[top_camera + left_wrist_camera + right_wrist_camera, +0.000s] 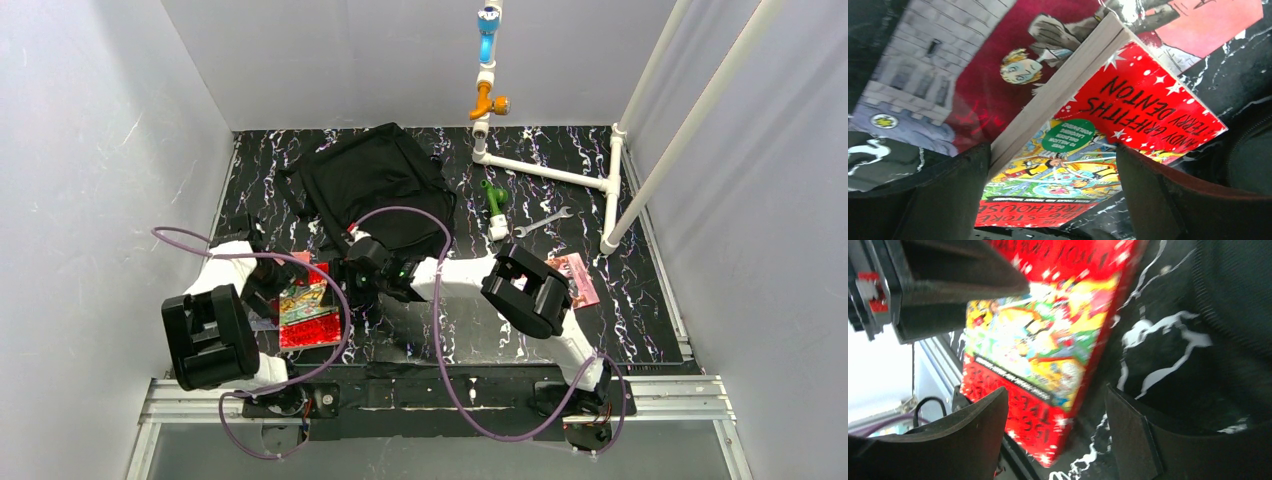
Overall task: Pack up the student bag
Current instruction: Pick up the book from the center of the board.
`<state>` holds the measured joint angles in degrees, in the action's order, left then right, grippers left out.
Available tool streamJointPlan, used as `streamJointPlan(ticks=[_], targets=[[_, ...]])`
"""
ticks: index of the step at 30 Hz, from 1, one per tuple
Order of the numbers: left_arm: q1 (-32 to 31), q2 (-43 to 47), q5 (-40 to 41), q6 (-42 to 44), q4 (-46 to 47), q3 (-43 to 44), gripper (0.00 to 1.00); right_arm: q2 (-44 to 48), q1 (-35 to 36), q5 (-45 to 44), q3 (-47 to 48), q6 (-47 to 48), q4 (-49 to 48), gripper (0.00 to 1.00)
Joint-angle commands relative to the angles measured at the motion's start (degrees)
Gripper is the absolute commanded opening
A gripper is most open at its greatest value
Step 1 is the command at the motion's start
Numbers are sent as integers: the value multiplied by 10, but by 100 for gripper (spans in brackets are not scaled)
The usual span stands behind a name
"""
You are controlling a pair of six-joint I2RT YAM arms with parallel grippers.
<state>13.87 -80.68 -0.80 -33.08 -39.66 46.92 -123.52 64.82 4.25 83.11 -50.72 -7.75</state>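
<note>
Hovering spread and empty over the book [1128, 100], the left gripper [1053, 170] is nearest it, the right gripper [1055, 415] likewise parted alongside, the bag [375, 180] lying just beyond its far end.

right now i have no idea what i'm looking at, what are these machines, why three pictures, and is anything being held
These are two robot arms bolted at the table's near edge, each ending in a two-finger gripper. The wide picture comes from a fixed camera above and behind them. The other two come from a camera on each wrist, so the dark shapes at the bottom are that arm's own fingers.

On the black marbled table lie the student bag, a red book stacked on another book, a pink card or booklet, a wrench, a green-handled tool and a white pipe frame.

The left gripper and right gripper are both open, hovering at the red book. Nothing is gripped.
</note>
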Motion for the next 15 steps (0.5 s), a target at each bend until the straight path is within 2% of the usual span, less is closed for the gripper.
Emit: streamJointPlan(ticks=[1,5,9,10,15], targets=[[2,15,-87,-38,20,-31,85,24,9,31,-20,11,-16,78],[3,64,-112,-46,28,-54,62,22,9,33,-32,17,-27,75],[3,111,-139,-50,24,-62,46,11,9,44,-24,17,-31,70],[2,121,-154,-53,26,-65,44,11,9,46,-23,17,-33,69],[2,154,-221,-60,41,-77,45,7,9,48,-23,14,-39,68]])
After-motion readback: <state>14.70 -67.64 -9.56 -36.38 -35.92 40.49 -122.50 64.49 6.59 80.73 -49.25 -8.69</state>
